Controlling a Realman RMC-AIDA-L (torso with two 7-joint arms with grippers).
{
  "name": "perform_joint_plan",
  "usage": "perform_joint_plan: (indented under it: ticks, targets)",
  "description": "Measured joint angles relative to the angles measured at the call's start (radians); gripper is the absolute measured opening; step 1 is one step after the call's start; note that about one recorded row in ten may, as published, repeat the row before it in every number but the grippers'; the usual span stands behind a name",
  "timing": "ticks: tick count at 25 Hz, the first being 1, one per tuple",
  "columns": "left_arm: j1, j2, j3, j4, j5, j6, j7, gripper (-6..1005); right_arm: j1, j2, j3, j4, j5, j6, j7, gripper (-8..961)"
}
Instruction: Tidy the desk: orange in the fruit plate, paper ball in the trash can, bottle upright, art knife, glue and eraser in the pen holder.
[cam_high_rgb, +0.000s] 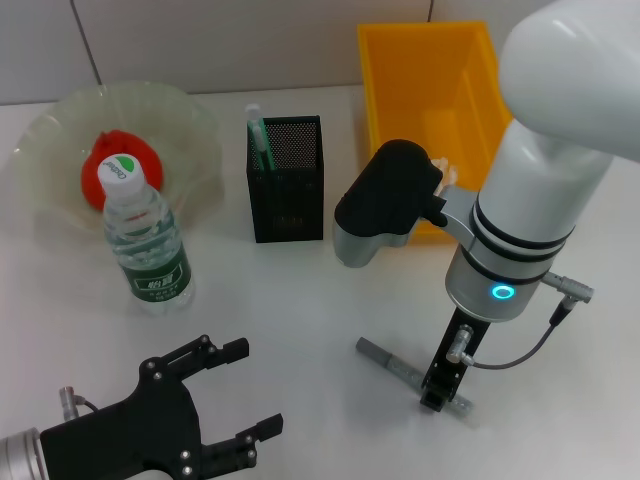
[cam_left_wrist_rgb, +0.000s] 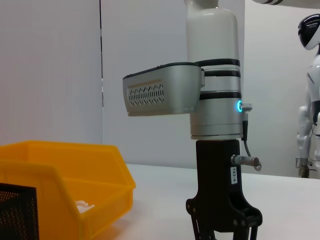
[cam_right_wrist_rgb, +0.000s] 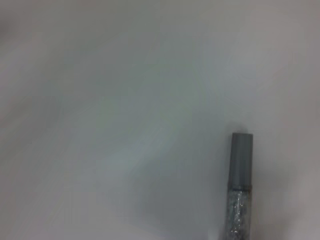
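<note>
Orange (cam_high_rgb: 122, 165) in fruit plate (cam_high_rgb: 190, 115)

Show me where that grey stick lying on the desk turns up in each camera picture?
Head view: the grey stick lies low and right of centre, under the right claw.
Left wrist view: not in it.
Right wrist view: its grey cap shows at lower right.
Shared landmark: the white desk.
</note>
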Motion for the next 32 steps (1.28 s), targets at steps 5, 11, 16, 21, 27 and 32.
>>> perform_joint_plan:
  ticks: [5,11,16,21,27,32]
  targets:
    - [0.001,0.0,0.0,0.0,0.0,0.0,0.002,801,0.005,0.0,-0.002,0.005,0.0,0.0,0.0,361]
    - [0.0,0.0,0.001,0.0,0.0,0.0,0.002,801,0.023,0.0,-0.026,0.032,0.004,0.002,-0.001,238]
    - [0.0,0.0,0.002,0.0,0.0,0.0,0.002,801,0.024,0.0,-0.025,0.028,0.012,-0.003,-0.006,148]
    - [0.003,0.0,0.001,0.0,0.0,0.003,0.003,800,0.008,-0.009,-0.017,-0.054,-0.013,-0.044,-0.017,147]
    - [0.0,0.0,-0.001,0.0,0.0,0.005,0.002,800,-0.071,-0.009,-0.018,-0.347,-0.258,-0.143,-0.083,145]
    - [-0.004,0.0,-0.003,0.004,0.0,0.007,-0.003,800,-0.118,-0.011,-0.014,-0.561,-0.368,-0.178,-0.177,142]
